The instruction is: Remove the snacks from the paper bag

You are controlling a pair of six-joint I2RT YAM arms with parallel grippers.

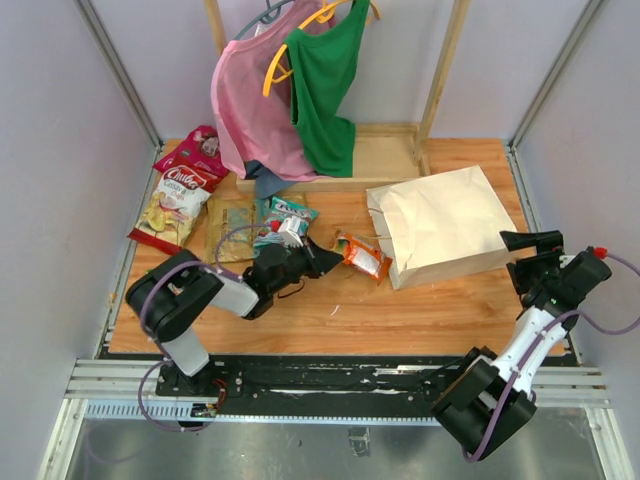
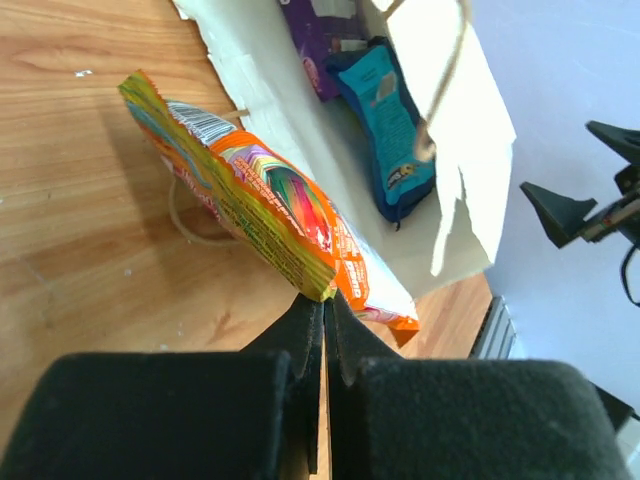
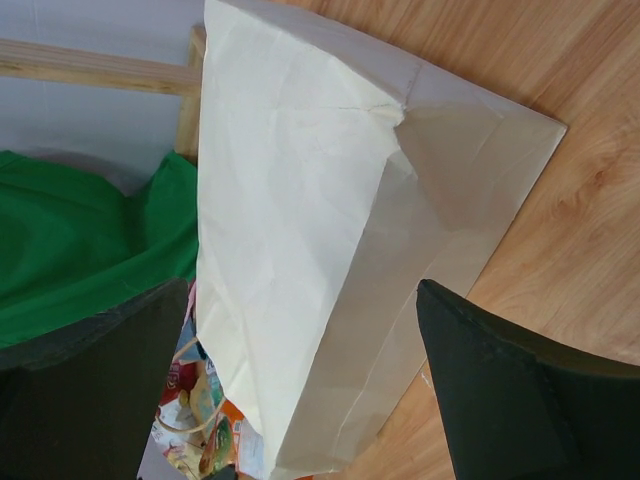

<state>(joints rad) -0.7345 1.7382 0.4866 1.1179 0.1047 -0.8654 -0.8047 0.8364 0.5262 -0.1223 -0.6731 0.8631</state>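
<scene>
Glossy orange snack packet (image 2: pixel 270 215), rainbow-striped, pinched edge-on in left pincer (image 2: pixel 325 300) mid-frame beside the mouth of creased cream paper bag (image 1: pixel 445 225) lying flat centre-right on wooden bench (image 1: pixel 330 310); right pincer (image 1: pixel 508 255) wide, empty.

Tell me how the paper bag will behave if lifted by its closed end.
The paper bag looks thin and creased, so it would probably sag and fold rather than stay stiff. A teal packet lies inside its open mouth, so raising the closed end may slide it out.
</scene>
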